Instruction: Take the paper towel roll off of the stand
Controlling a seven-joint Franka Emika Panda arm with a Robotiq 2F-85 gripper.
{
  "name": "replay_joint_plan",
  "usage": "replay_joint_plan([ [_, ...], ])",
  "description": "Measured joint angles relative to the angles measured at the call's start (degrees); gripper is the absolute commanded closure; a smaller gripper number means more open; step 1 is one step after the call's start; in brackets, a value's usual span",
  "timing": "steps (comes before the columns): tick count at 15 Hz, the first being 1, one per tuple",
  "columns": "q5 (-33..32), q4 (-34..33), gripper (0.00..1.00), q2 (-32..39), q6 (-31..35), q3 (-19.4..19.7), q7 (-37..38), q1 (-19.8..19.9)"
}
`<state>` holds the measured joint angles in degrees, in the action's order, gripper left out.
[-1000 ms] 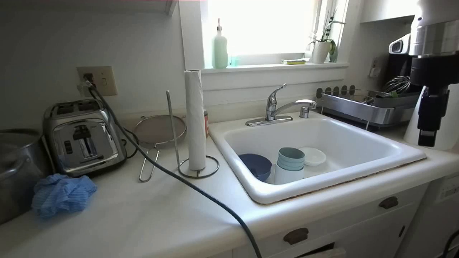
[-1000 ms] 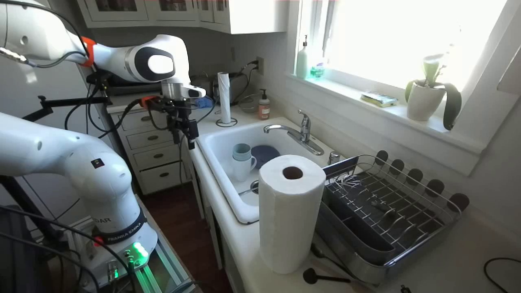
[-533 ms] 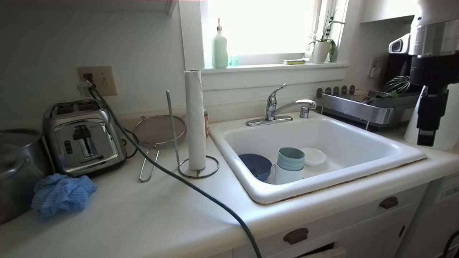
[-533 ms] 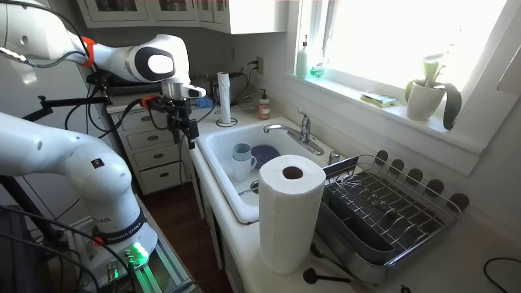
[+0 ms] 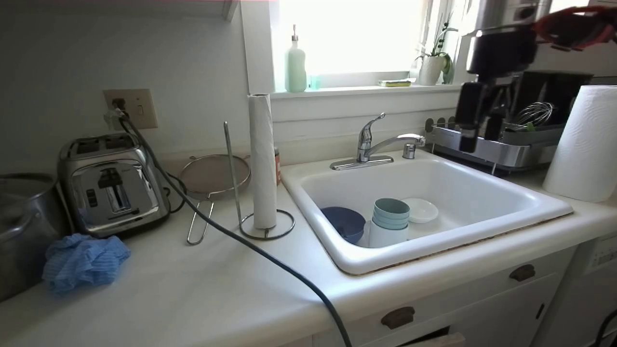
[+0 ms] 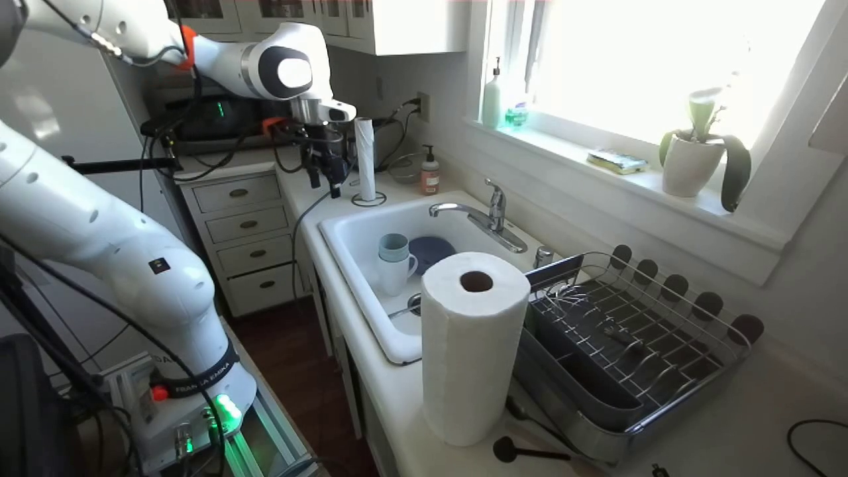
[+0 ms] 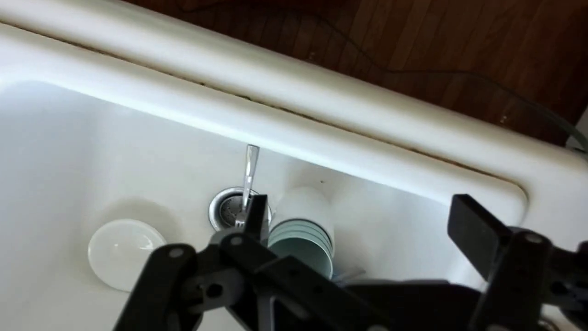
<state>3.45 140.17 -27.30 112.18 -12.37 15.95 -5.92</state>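
Tool (image 7: 360, 214) set wide above the sink (image 7: 151, 94), paper towel roll (image 5: 262, 164) untouched on its stand (image 5: 232, 171)

Far apart in the wrist view, the tool's fingers (image 7: 477, 234) hold nothing; a stack of cups (image 7: 303, 250) shows beyond the gap, down in the sink.

Handling, as I judge it: so slim a roll should be light and not slippery, its paper soft and easily creased, any core stiffer but crushable under a hard squeeze. Take hold around the upper half, one finger to each side, with modest pressure, then lift straight up. Whether a post runs inside the roll is hidden; if one does, a sideways pull would drag the stand along. The stand's rod rises just beside the roll, so it should be kept from between the fingers.

Place: the roll stands upright within the stand's wire ring on the counter (image 5: 168, 294), left of centre in an exterior view, while the tool hangs at that frame's upper right, well apart, the sink between. Tool and roll look near each other in an exterior view with a fat white cylinder (image 6: 474, 351) at lower middle, but the tool is likely closer to that camera. The wrist view does not show the roll, so reaching across comes before any grip.
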Motion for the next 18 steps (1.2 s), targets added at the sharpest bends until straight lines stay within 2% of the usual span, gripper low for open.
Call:
replay_joint_plan([
  [4,2.84,-12.74,0.0,11.71,0.19,-2.42,8.38,-0.29],
  [7,2.81,-22.35,0.0,19.54,2.71,-3.96,18.2,-0.35],
  [12,1.72,-38.41,0.0,32.09,5.18,-3.95,30.14,-2.71],
  [15,-0.23,-46.84,0.0,38.79,7.5,-2.8,34.26,-5.19],
  [18,-1.43,-51.0,0.0,42.31,8.88,-1.98,35.36,-6.52],
])
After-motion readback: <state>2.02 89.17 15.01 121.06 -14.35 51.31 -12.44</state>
